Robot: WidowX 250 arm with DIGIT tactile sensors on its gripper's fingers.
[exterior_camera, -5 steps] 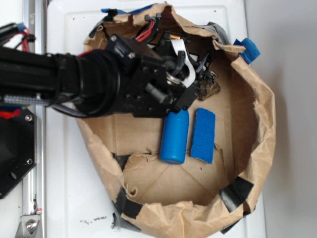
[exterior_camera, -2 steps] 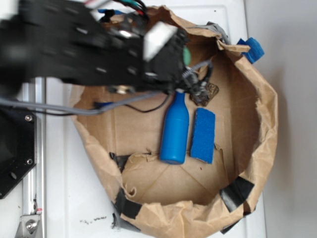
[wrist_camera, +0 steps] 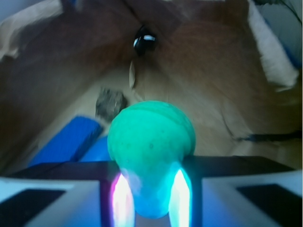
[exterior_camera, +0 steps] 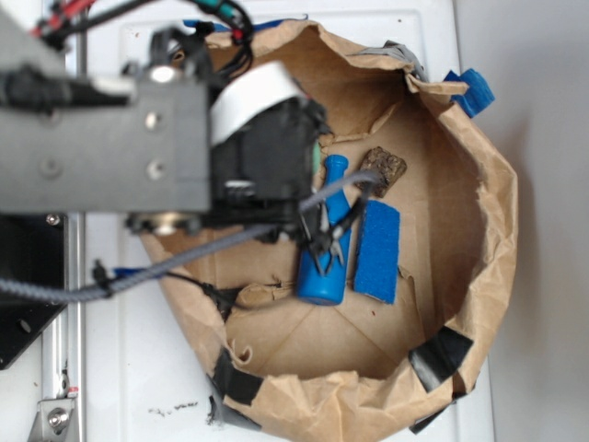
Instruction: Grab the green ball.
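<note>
The green ball (wrist_camera: 151, 142) sits clamped between the two fingertips of the gripper (wrist_camera: 150, 194), filling the centre of the wrist view. Its lower half is pinched between the fingertips (wrist_camera: 122, 196), which glow pink and cyan where they press its sides, so the gripper is closed on it and carrying it above the bag floor. In the exterior view only a thin green sliver of the ball (exterior_camera: 317, 164) shows at the edge of the black gripper body (exterior_camera: 267, 170), just beside the neck of the blue bottle.

The blue bottle (exterior_camera: 324, 241) lies on its side on the bag's floor, neck pointing toward the ball, base away from it. A bundle of cables (exterior_camera: 322, 241) from the arm hangs across the bottle's middle. Just beside the bottle, on the side away from the arm, lies a flat blue block (exterior_camera: 377, 250), parallel to the bottle. Near the bottle's neck, a little beyond it, rests a dark brown rock (exterior_camera: 385, 168); in the wrist view it appears as a blurred lump (wrist_camera: 111, 102) behind the ball.

All of this lies inside a crumpled brown paper bag (exterior_camera: 479, 230), its rim patched with black tape (exterior_camera: 440, 354), standing on a white surface (exterior_camera: 138, 368).
</note>
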